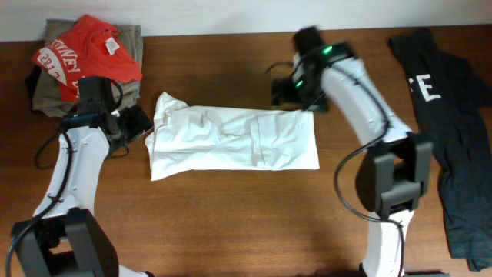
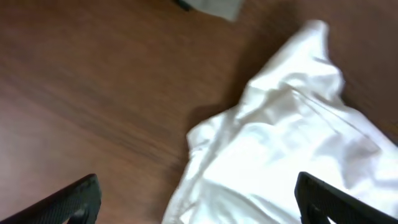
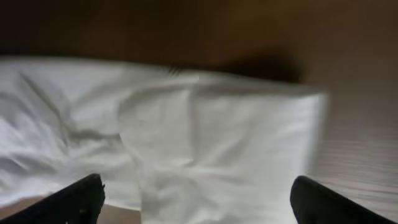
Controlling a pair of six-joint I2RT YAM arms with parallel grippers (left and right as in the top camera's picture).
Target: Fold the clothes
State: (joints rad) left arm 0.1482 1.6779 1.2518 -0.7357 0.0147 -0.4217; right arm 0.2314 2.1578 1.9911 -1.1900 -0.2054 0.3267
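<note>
On the brown wooden worktop (image 1: 231, 223), the plain white cotton T-shirt (image 1: 234, 142) lies folded into a long rectangle, bunched at the end nearest the left arm. The left fingers (image 2: 74, 199) and right fingers (image 3: 74, 196) hover over its opposite ends, both pairs spread and holding nothing. Well to its right, the black shirt with white lettering (image 1: 442, 115) lies unfolded. I'd say about half the job remains.

A brown wooden table (image 1: 231, 223) meets a pale wall (image 1: 231, 15).

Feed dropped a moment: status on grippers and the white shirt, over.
Left gripper open, empty, by left end of white T-shirt. Right gripper open, empty, over its right end. Shirt lies folded in a strip. Nothing on it.
</note>
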